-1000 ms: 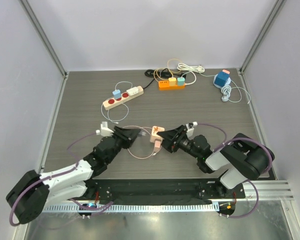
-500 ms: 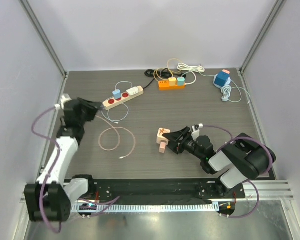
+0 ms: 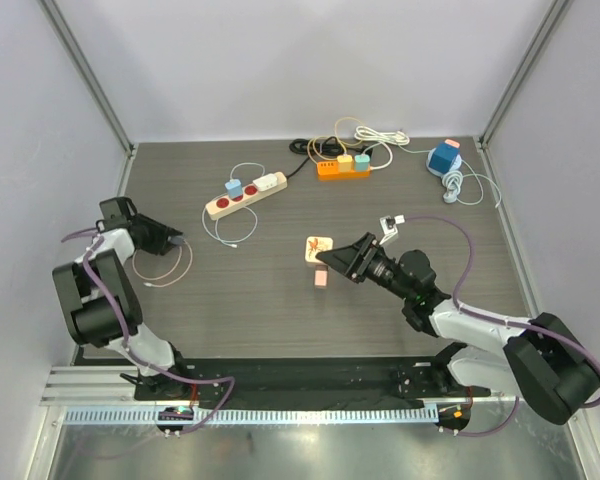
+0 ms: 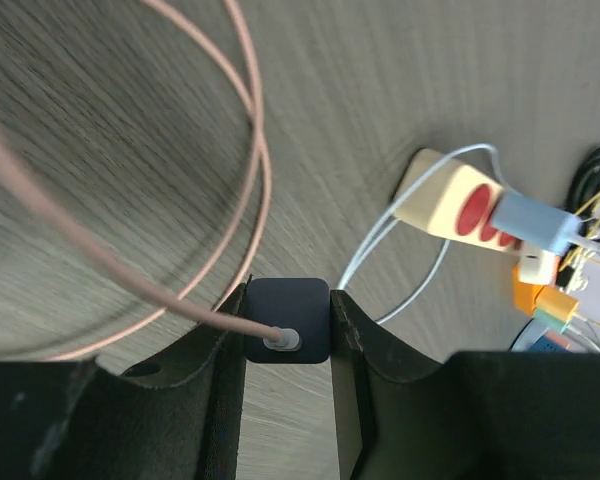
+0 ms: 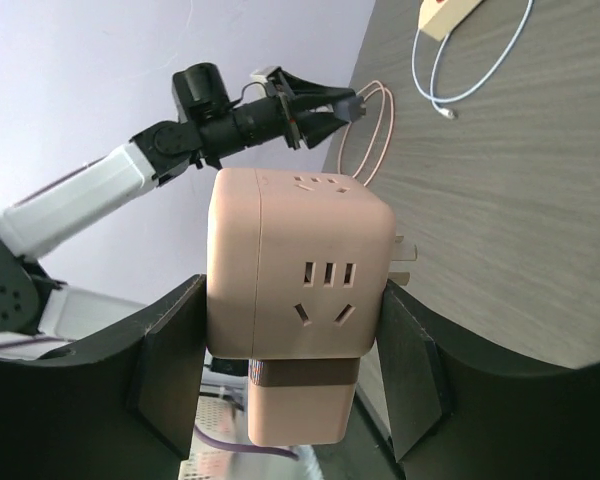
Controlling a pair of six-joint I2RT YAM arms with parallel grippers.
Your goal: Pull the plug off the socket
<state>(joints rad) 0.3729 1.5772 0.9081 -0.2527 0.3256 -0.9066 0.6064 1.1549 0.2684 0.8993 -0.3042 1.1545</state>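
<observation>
1. The beige oblong power strip [image 3: 245, 195] with round red socket faces carries two plugs: a light-blue block [image 3: 233, 187] and a white block [image 3: 269, 182].
2. The orange oblong power strip [image 3: 330, 171] also carries two plugs, one teal [image 3: 346, 160] and one tan [image 3: 361, 160].
3. The pink plastic cube socket [image 3: 318, 246] has nothing plugged into the faces that show. Those faces are smooth, with rounded edges and small slot holes, and a pink block hangs below the cube.
4. The count is two strips, one pink cube socket, and one blue cube [image 3: 443, 158] at the far right.
5. The right gripper [image 5: 292, 300] clamps the pink cube between its two black fingers and holds it above the dark wood-grain table [image 3: 280, 320].
6. The left gripper [image 4: 287, 340] pinches the dark, square, rounded-corner plug [image 4: 287, 318] between its fingers.
7. A thin pink cable [image 4: 195, 313] runs from the plug and lies in a loop on the table.
8. The plug is out of the socket, at the table's left side, well apart from the pink cube near the middle.
</observation>
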